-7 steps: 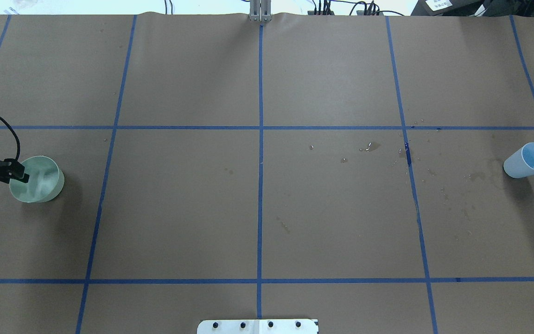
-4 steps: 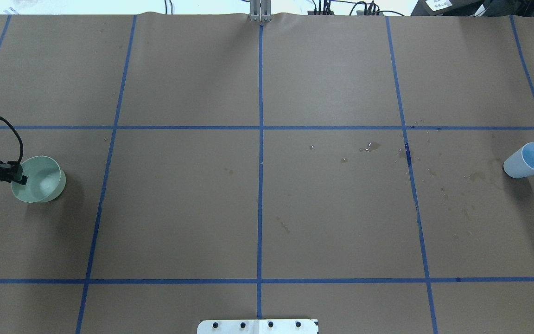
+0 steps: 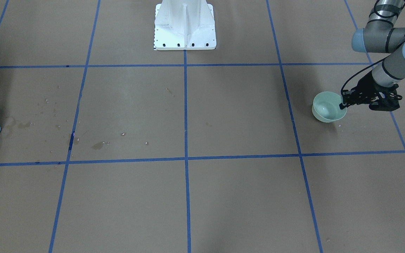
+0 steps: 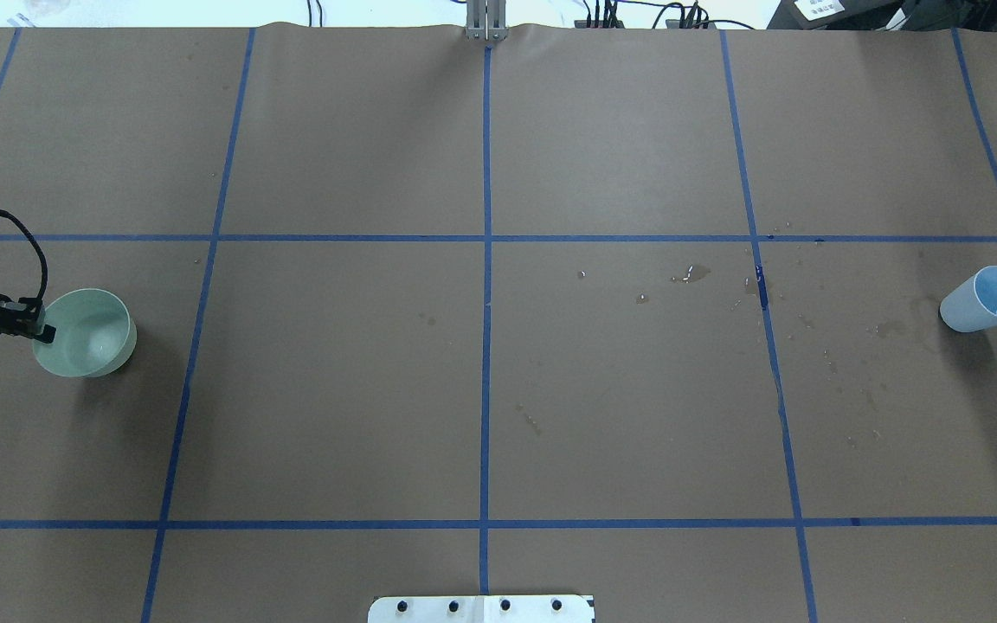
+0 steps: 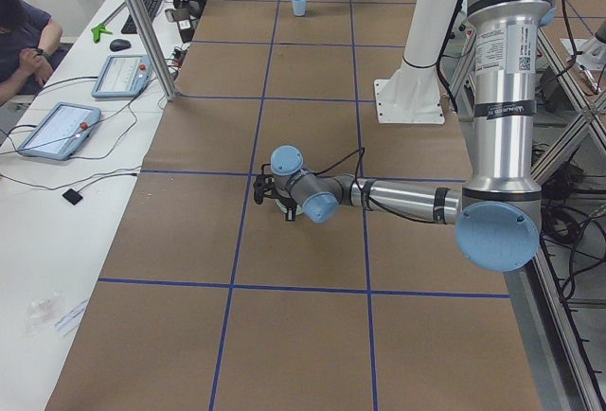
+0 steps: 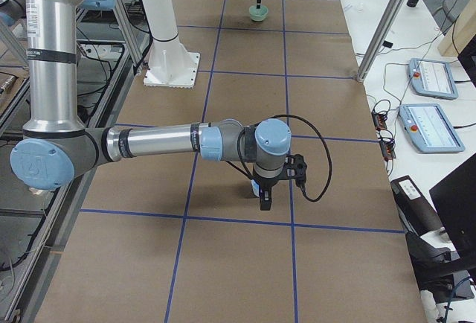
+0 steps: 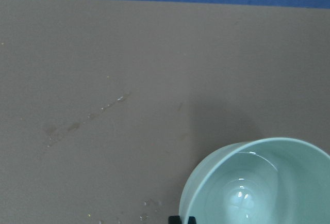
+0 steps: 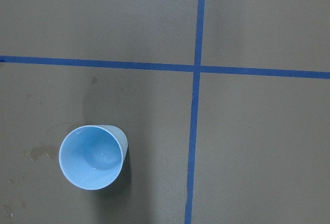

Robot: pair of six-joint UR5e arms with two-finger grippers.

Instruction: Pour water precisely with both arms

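Brown-papered desk, blue tape grid. At left end, left arm jaws clamped on green bowl rim, water inside. At right end, blue cup upright; right arm jaws: cannot tell.

You have matt brown paper over the table, lined with smooth, faintly shiny blue tape and flecked toward three o'clock of centre with glinting water drops. The pale green bowl at nine o'clock is glossy inside; the blue cup at three o'clock looks like satin plastic. Your left arm shows silver metal tubing and smooth blue joint caps.
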